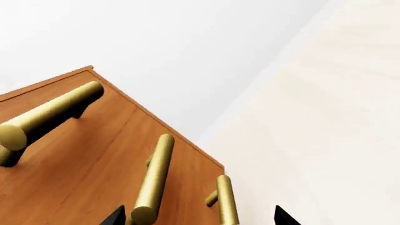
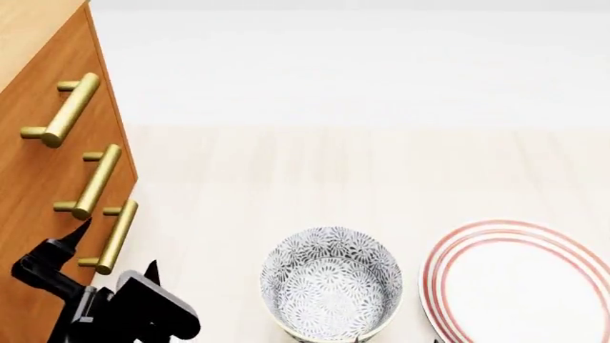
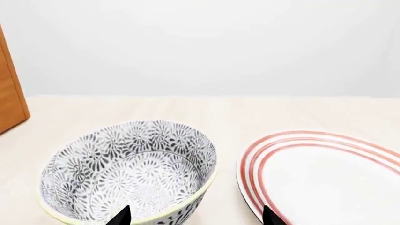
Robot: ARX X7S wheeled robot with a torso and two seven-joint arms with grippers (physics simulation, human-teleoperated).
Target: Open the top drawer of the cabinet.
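1. Left gripper [image 2: 114, 246]: black fingertips are seen spread apart, nothing clasped between them; they are held just beside the lowest handle [image 2: 116, 236] of the cabinet [image 2: 33, 189], contact not clear.
2. In left wrist view, the two dark tips are seen at the frame edge w/ a brass handle end between them; jaws released.
3. Top drawer [image 2: 43, 78]: seen shut, flush w/ the cabinet front, at the far-left corner of the desk [image 2: 286, 171]; its brass bar handle [image 2: 65, 111] is well apart from the left gripper.
4. Middle handle [image 2: 96, 181] is set between the top and lowest ones.
5. Right gripper [image 3: 195, 216]: only two dark tips are shown in right wrist view, parted, nothing grasped.
6. Patterned bowl [image 2: 332, 282] is placed upright near the desk's near edge, approx. centre.
7. Red-ringed plate [image 2: 519, 282] is laid just beside the bowl, toward the near-right corner; touching or not can't be told.
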